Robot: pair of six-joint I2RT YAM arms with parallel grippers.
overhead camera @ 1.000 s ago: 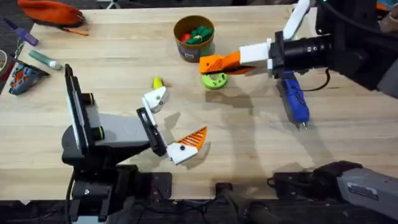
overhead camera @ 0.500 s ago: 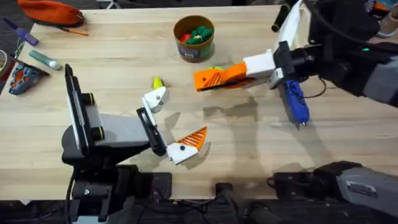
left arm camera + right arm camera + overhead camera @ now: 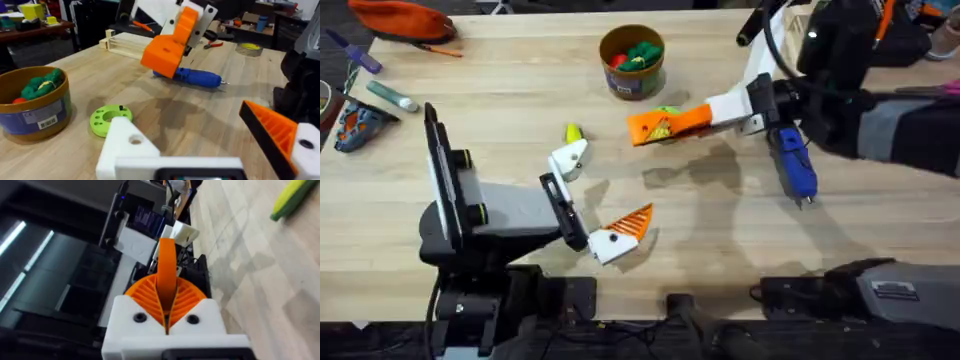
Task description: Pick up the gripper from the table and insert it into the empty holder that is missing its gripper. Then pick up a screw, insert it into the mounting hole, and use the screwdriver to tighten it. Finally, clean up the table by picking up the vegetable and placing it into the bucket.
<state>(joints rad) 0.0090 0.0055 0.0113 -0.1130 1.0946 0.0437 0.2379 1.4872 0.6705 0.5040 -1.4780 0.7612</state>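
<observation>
Table (image 3: 520,110) of pale wood carries the whole scene in the overhead view. Left arm (image 3: 485,215) lies low at the lower left, its gripper (image 3: 595,200) spread wide: one white holder (image 3: 569,160) bare of any pad, the other jaw block bearing an orange ribbed pad (image 3: 635,222). Right arm (image 3: 880,120) reaches in from the upper right, and its gripper (image 3: 655,126) has both orange pads pressed together on the gripper (image 3: 166,275), the loose orange finger, which stands out between them in the right wrist view and is held above the tabletop, between the bucket and the screwdriver. Bucket (image 3: 632,60), ochre with a dark band, stands at the far middle of the table with red and green toy pieces inside. Screwdriver (image 3: 792,160), blue and pen-shaped, lies flat under the right arm, its metal tip toward the near edge. Green ring-shaped disc (image 3: 110,119) rests on the wood beside the bucket, partly covered overhead by the right gripper. Vegetable (image 3: 574,133), yellow with a green end, lies just beyond the bare holder.
</observation>
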